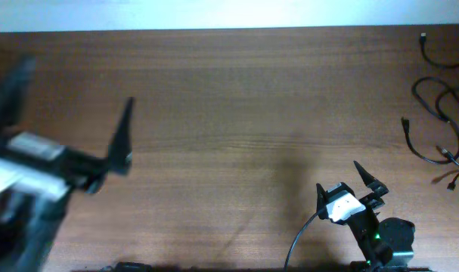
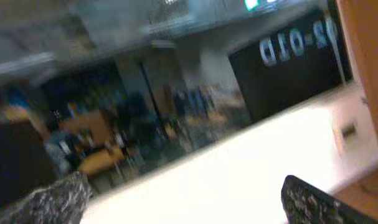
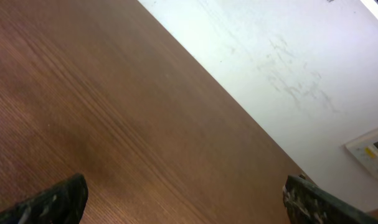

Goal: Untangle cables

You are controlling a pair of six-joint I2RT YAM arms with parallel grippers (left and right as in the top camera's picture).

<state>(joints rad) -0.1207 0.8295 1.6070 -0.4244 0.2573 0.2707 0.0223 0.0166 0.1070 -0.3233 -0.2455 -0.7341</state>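
Note:
Several thin black cables (image 1: pixel 441 113) lie looped on the brown table (image 1: pixel 237 98) at the far right edge of the overhead view, with small plug ends; one short cable (image 1: pixel 432 51) lies apart near the top right corner. My left gripper (image 1: pixel 116 151) is blurred, at the left, held above the table, open and empty; its wrist view (image 2: pixel 182 199) looks out into the room. My right gripper (image 1: pixel 348 185) is near the front edge, right of centre, open and empty, well left of the cables. Its wrist view (image 3: pixel 182 199) shows bare wood and a white wall.
The white wall (image 3: pixel 288 62) runs along the table's far edge. A thicker black arm cable (image 1: pixel 299 242) hangs by the right arm's base at the front edge.

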